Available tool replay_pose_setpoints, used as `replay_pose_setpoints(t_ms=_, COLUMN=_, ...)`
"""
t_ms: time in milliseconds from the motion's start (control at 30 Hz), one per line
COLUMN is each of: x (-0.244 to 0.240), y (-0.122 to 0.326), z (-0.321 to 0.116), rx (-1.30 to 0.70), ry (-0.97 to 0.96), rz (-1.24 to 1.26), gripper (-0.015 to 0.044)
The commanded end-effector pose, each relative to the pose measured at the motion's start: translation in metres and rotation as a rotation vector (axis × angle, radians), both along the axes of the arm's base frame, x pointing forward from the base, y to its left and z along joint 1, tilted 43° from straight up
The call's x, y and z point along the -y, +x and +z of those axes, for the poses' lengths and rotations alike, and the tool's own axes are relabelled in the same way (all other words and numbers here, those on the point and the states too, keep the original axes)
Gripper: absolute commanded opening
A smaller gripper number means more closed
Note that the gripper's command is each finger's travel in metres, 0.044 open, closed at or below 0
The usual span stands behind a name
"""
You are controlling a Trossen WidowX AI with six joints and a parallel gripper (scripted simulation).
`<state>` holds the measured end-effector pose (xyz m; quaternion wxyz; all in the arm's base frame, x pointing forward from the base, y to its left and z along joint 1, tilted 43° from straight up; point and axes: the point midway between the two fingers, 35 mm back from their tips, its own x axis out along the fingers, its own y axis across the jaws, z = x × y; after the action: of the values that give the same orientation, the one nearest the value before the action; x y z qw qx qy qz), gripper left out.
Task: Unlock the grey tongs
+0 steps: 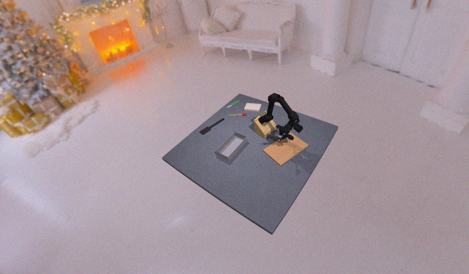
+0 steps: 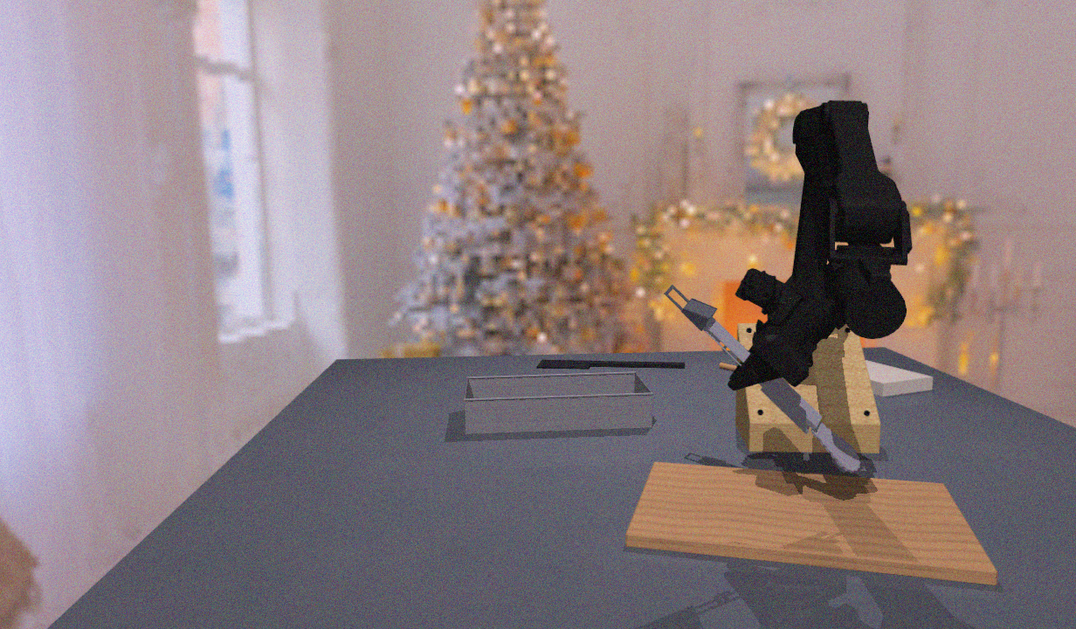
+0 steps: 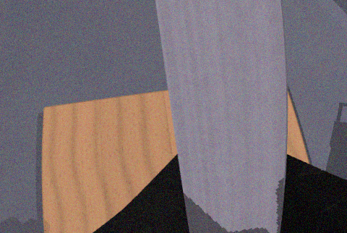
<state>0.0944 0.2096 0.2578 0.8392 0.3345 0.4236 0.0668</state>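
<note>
Behind a dark grey table glow a lit fireplace and a decorated tree; we take the wooden board as our landmark. Our gripper's black fingers are closed on the grey tongs, gripping them partway along their arms. Farther out, the tongs slant above the board's far edge, scalloped tips low, hinge end high, beyond the board's corner nearest the roasting tin. Beyond the board stands the arm's wooden base block; well to the board's side sits the tin. We judge the tongs light but stiff, springy once unlocked, and slick enough to pivot. We would keep hold mid-arm, where squeezing works both arms, and steepen the tips before lowering them onto the board.
</note>
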Motion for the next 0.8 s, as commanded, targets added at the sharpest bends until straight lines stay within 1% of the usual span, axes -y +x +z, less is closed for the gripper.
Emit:
replay_pose_setpoints(t_ms=0, x=-0.001, y=0.002, z=-0.007, rx=-0.058, ry=-0.030, rz=0.029, gripper=-0.0150)
replay_pose_setpoints(t_ms=367, x=-0.004, y=0.004, z=-0.020, rx=-0.212, ry=-0.068, rz=0.119, gripper=-0.0150)
replay_pose_setpoints(t_ms=767, x=-0.009, y=0.007, z=-0.026, rx=-0.355, ry=-0.046, rz=0.236, gripper=-0.0150)
